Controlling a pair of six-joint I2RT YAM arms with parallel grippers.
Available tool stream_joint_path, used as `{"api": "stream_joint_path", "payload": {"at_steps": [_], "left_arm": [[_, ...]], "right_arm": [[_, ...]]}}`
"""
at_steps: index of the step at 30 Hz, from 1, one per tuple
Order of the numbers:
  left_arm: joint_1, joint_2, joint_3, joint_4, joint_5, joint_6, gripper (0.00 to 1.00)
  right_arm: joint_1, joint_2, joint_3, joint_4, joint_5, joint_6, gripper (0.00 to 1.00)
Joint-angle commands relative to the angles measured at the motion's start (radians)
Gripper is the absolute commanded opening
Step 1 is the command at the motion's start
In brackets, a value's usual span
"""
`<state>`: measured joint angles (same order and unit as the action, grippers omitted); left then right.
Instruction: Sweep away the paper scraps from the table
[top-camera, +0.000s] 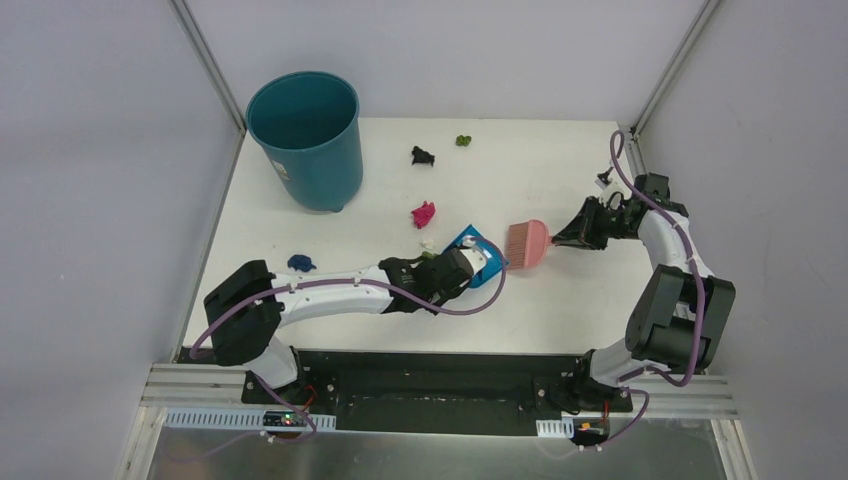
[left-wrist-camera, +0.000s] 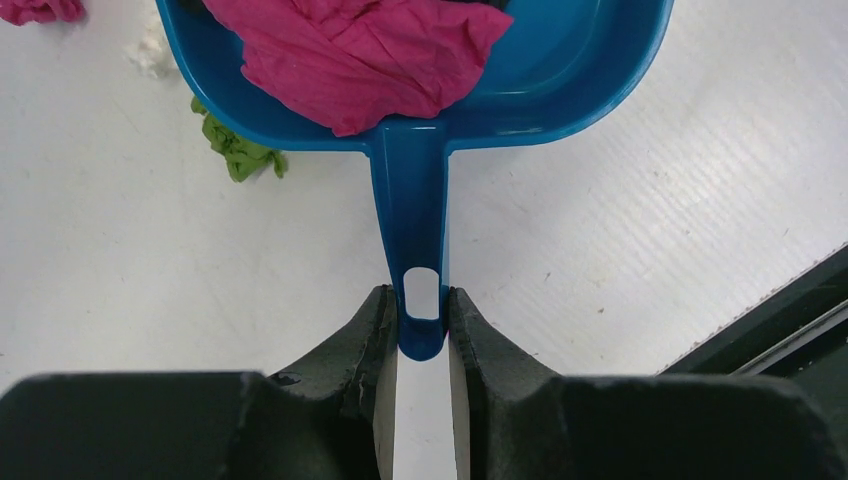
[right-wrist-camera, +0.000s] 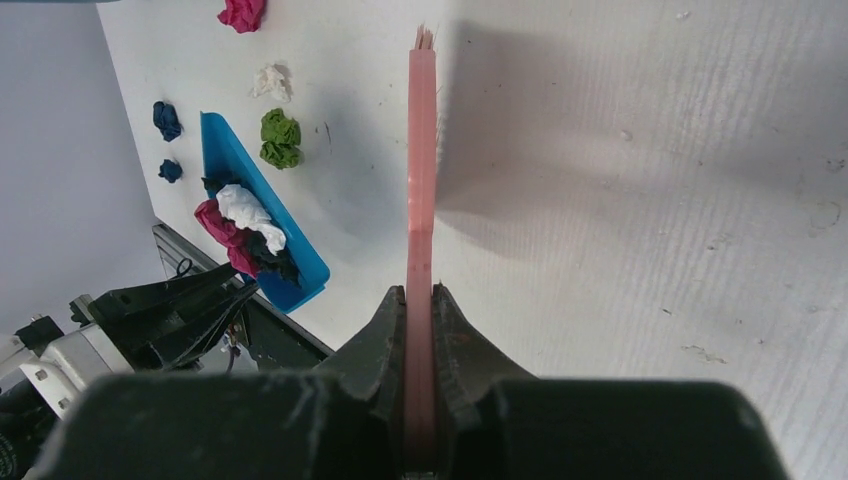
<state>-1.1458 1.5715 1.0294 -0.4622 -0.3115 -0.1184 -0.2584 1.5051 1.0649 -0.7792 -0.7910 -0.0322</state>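
White tabletop (top-camera: 560, 300) boxed in by grey walls, and by my read this job is sitting at maybe a third done. Left gripper (left-wrist-camera: 422, 310) is pinching the tip of the blue dustpan (left-wrist-camera: 560, 80) handle, jaws narrow and closed right on it, and the pan is held up off the table near the middle of the top view. Some paper scraps are already riding in it: a big magenta wad (left-wrist-camera: 360, 50) is filling the top of the left wrist view, and the right wrist view is showing a white wad (right-wrist-camera: 245, 210) and a black bit (right-wrist-camera: 275, 262) in there too. Right gripper (right-wrist-camera: 420, 300) is clamping the pink brush (right-wrist-camera: 422, 150) handle tight, with the bristles hanging just right of the pan in the top view.

Everything else is lying loose:
- olive-green wad (right-wrist-camera: 281, 138) just beside the pan, small white scrap (right-wrist-camera: 271, 80) near it
- loose magenta wad (top-camera: 423, 214) a bit above the pan in the top view
- dark blue wad (top-camera: 301, 263) at left, near the left arm
- black wad (top-camera: 422, 156) and a second olive-green wad (top-camera: 463, 140) up near the far edge

Teal bin (top-camera: 305, 140) is standing at upper left, well apart from the pan. Can't tell if anything's inside it.
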Motion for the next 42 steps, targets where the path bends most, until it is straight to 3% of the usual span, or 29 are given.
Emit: {"api": "stream_joint_path", "payload": {"at_steps": [1, 7, 25, 42], "left_arm": [[-0.006, 0.023, 0.071, 0.053, -0.020, -0.007, 0.00], [-0.006, 0.020, 0.097, 0.032, -0.025, -0.008, 0.00], [0.002, -0.040, 0.344, -0.293, -0.108, 0.007, 0.00], [0.114, -0.157, 0.589, -0.595, -0.182, 0.033, 0.00]], "right_arm": [[-0.003, -0.053, -0.008, 0.051, -0.059, -0.013, 0.00], [-0.004, -0.077, -0.018, 0.047, -0.056, -0.033, 0.00], [-0.004, -0.063, -0.011, 0.014, -0.095, -0.048, 0.00], [-0.002, -0.049, -0.008, -0.004, -0.117, -0.055, 0.00]]}}
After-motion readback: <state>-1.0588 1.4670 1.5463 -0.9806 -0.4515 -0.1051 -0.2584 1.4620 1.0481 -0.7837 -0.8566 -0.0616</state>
